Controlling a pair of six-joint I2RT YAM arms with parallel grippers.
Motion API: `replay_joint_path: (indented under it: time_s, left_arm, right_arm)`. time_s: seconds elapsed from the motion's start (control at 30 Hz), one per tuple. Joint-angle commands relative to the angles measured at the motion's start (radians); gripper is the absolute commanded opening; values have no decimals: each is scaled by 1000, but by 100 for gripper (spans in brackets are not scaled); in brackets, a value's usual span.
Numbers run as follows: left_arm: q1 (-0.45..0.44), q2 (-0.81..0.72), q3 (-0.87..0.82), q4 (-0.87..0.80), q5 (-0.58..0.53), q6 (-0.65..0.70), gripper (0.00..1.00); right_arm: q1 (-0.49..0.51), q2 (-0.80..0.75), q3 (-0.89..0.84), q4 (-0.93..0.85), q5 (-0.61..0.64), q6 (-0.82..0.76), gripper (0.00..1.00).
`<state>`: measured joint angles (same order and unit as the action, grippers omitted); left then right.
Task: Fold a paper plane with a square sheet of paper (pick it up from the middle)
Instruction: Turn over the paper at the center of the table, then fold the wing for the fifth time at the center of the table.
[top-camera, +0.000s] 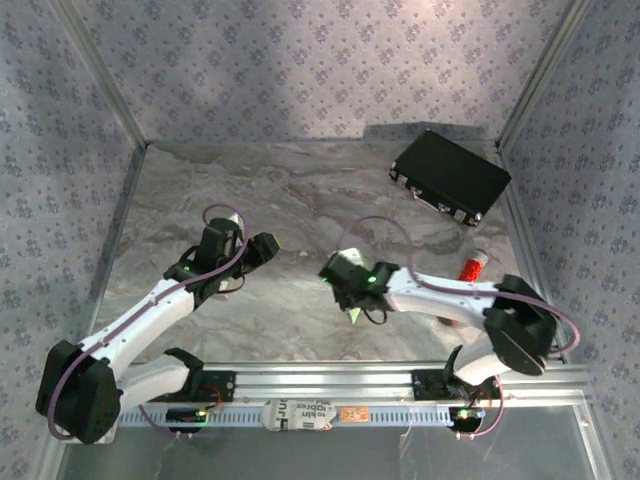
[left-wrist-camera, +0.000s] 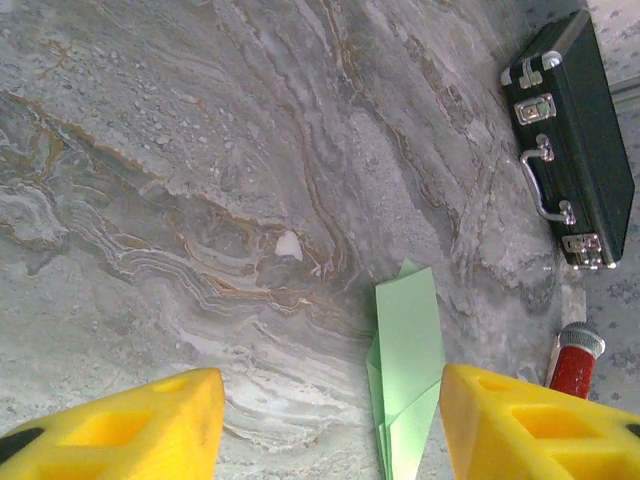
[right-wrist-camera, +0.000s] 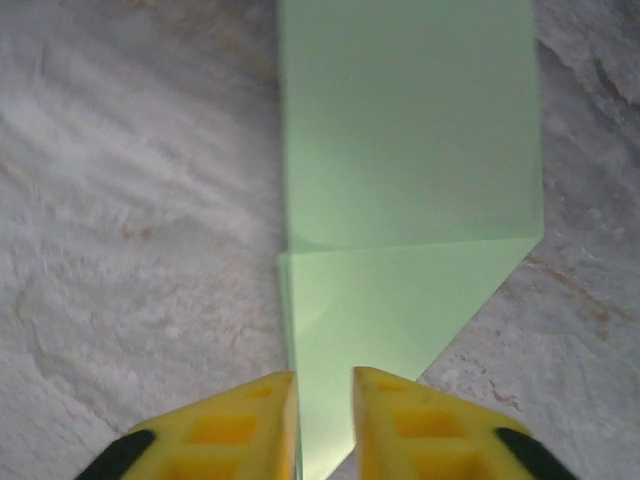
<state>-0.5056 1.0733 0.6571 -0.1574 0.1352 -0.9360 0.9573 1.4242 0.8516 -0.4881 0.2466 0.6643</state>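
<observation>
paper plane (right-wrist-camera: 410, 150) | edge under right gripper (right-wrist-camera: 323, 390), jaws slightly apart | left gripper (left-wrist-camera: 330, 400) wide apart | case (left-wrist-camera: 578, 130) well apart

From above, my right gripper (top-camera: 350, 298) hides most of the paper plane (top-camera: 354, 316) (a tip shows); I can't read its folds.

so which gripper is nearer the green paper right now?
Right. The right gripper hangs directly over the green paper, jaws narrowly apart at its edge. The left gripper is open, off to the paper's left across bare table.
</observation>
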Motion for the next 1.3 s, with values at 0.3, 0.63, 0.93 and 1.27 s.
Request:
replay_joint_path:
  time_s: [0.3, 0.63, 0.93, 1.27]
  left_arm:
    - [3, 122, 13, 79, 138, -17, 49]
    - [-3, 189, 27, 112, 188, -34, 49]
    - [-15, 223, 33, 137, 222, -38, 49]
    - [-16, 238, 31, 153, 239, -46, 49]
  right_arm:
    - [-291, -105, -271, 408, -484, 97, 11]
    - [-310, -24, -304, 497, -537, 149, 10]
    - [-313, 55, -344, 584, -553, 280, 11]
    - [-249, 73, -436, 733, -391, 685, 12]
